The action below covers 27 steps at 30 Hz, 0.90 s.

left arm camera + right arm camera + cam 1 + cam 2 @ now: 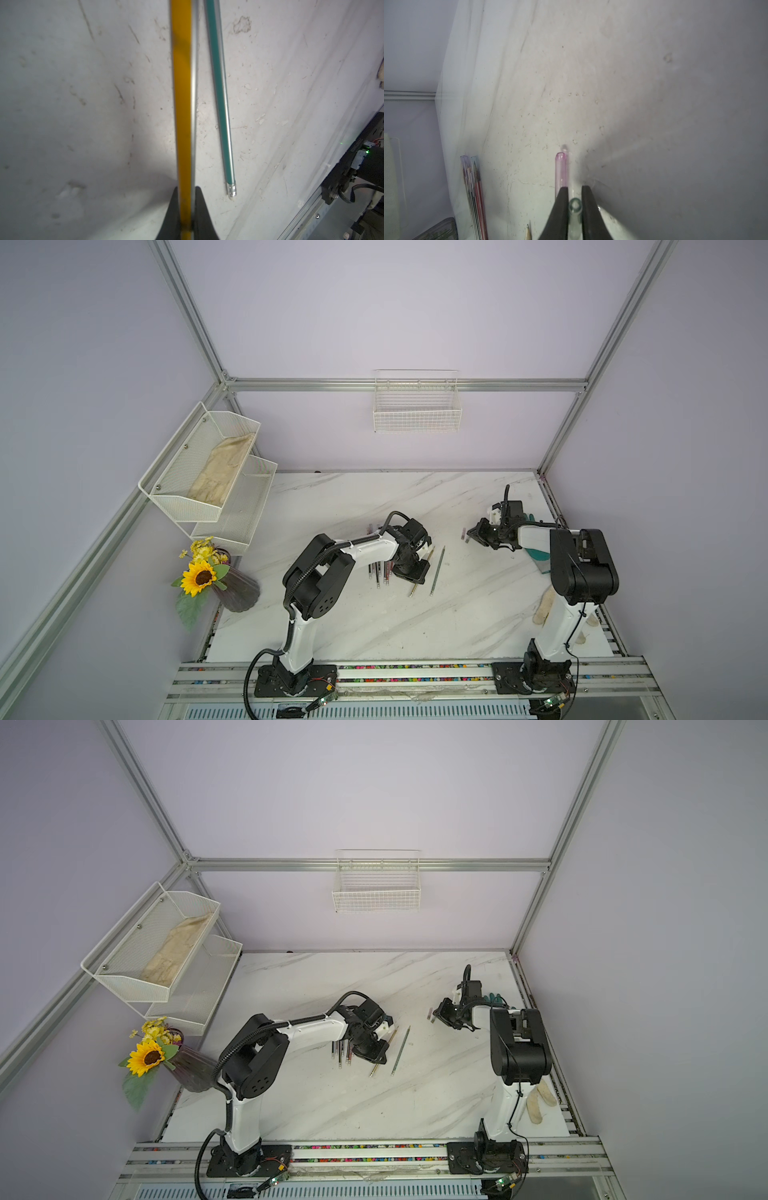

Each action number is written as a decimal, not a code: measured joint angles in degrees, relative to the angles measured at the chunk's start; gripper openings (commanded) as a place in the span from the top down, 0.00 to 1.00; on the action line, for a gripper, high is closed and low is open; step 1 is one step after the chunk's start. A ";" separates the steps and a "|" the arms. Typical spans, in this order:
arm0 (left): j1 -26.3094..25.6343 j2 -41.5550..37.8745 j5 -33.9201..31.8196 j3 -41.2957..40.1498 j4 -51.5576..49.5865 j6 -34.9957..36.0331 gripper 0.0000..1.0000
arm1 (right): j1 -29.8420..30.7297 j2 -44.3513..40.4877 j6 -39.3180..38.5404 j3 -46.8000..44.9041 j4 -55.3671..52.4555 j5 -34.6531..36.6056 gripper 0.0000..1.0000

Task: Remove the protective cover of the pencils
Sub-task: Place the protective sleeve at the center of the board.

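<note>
My left gripper (pixel 186 188) is shut on a yellow pencil (pixel 182 93), which runs straight out between the fingers; in both top views it hangs low over the marble table (pixel 374 626). A green pencil (pixel 221 104) with an eraser end lies bare on the table beside it (pixel 437 570). A bundle of pencils (pixel 380 572) lies partly under the left arm. My right gripper (pixel 574 187) is shut on a clear protective cover (pixel 575 205), a small open tube. A pink cover (pixel 560 170) lies on the table just beside its fingertips (pixel 462 534).
A sunflower vase (pixel 232 585) stands at the table's left edge under a white mesh shelf (pixel 203 472). A wire basket (pixel 417 414) hangs on the back wall. Pale gloves (pixel 544 608) lie by the right arm's base. More capped pencils (pixel 473 187) lie to the gripper's side.
</note>
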 measured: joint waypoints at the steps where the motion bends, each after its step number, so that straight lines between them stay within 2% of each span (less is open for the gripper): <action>1: 0.00 0.00 0.09 0.02 -0.04 -0.02 0.97 | 0.00 0.04 0.07 0.07 -0.02 0.20 0.82; 8: 0.00 0.02 0.31 0.09 -0.37 -0.07 0.97 | -0.26 0.13 0.11 0.09 0.35 0.20 0.78; 17: 0.00 0.09 0.72 0.09 -0.37 -0.20 0.96 | -0.31 0.15 0.11 0.09 0.50 0.04 0.78; 23: 0.00 0.09 0.83 0.09 -0.37 -0.26 0.90 | -0.52 -0.09 0.11 -0.11 1.14 -0.33 0.78; 27: 0.00 0.09 0.87 0.09 -0.35 -0.55 0.87 | -0.68 -4.59 0.28 -2.45 1.79 -0.94 0.77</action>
